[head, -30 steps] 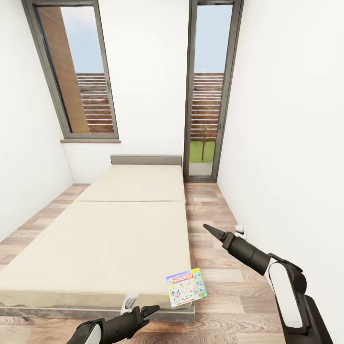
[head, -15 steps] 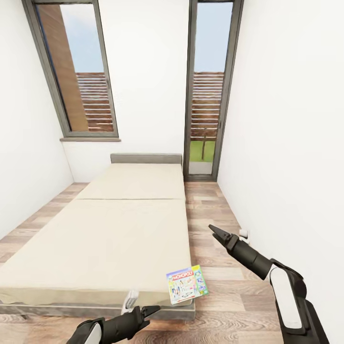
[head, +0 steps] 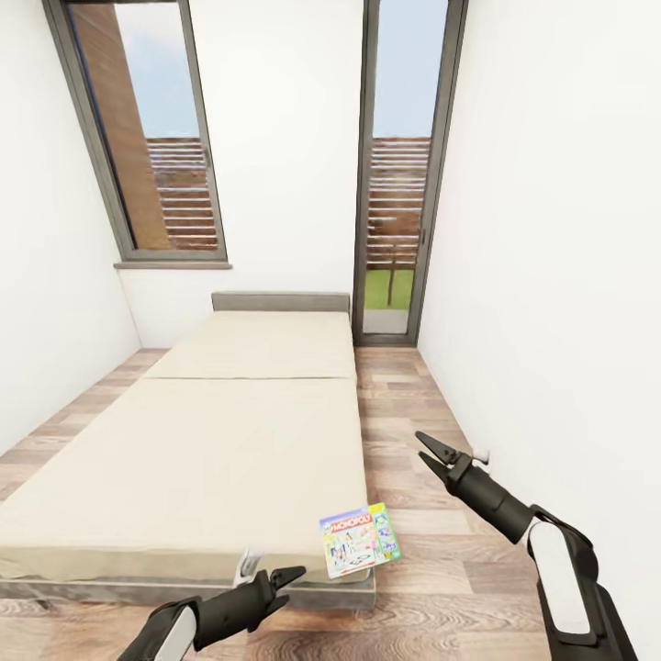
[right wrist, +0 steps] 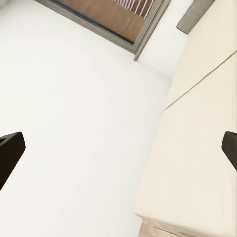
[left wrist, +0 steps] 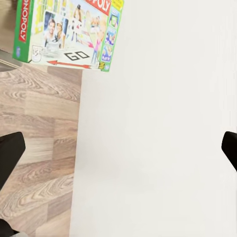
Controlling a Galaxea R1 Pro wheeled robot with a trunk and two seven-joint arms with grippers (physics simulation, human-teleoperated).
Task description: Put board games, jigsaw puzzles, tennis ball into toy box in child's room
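A Monopoly board game [head: 359, 543] lies flat on the bed [head: 202, 450], right at the bed's near corner on the side toward the glass door [head: 397, 184], with part of the box jutting past the mattress edge. No second game is visible on the bed from here.

The box looks like a thin, stiff cardboard carton with a glossy printed lid [left wrist: 69, 30]: probably light, a bit slick, and liable to have its lid slide off if lifted by the top alone. The overhanging edge seems the sensible place to pinch it, one finger above and one beneath, taking both lid and base together near the middle of that side so it does not swing.

The left hand [head: 280, 581] hovers low in front of the bed's foot, just short of the box, fingers parted and holding nothing. The right hand [head: 438, 456] hangs over the wooden floor [head: 413, 404] beside the bed, also spread open and empty, well apart from the game.
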